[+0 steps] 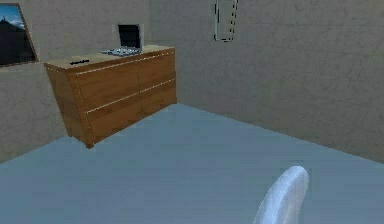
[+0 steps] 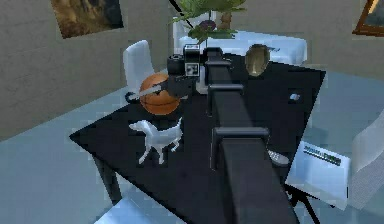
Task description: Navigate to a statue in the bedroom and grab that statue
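Note:
A small white statue of a four-legged animal stands on the black table, near its left edge. The dark arm bar rises over the table from the bottom of the arm side view. At its far end sit the white marker squares and the gripper, whose thin fingers point left across an orange ball resting on the table. The gripper lies a little beyond the statue. I cannot tell whether it holds anything.
White chairs stand around the table, which also carries a plant and a round brown disc. The forward view has a wooden dresser with a laptop, a wall picture, a white chair back and open floor.

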You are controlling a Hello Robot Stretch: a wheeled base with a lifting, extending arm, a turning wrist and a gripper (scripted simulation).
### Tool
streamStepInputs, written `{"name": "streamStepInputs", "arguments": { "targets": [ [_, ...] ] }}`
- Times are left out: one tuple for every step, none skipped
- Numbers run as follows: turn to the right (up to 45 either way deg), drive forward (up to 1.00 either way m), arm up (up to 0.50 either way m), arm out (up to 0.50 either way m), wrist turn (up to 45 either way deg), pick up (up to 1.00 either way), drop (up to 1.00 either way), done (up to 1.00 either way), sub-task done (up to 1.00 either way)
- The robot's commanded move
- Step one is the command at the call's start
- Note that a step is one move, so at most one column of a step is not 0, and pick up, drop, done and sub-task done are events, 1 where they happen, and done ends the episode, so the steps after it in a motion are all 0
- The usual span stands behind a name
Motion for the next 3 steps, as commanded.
{"name": "streamStepInputs", "arguments": {
  "targets": [
    [0.0, 0.0, -0.2, 0.0, 0.0, 0.0, 0.0, 0.0, 0.0],
    [0.0, 0.0, 0.0, 0.0, 0.0, 1.0, 0.0, 0.0, 0.0],
    [0.0, 0.0, 0.1, 0.0, 0.0, 0.0, 0.0, 0.0, 0.0]
  ]
}}
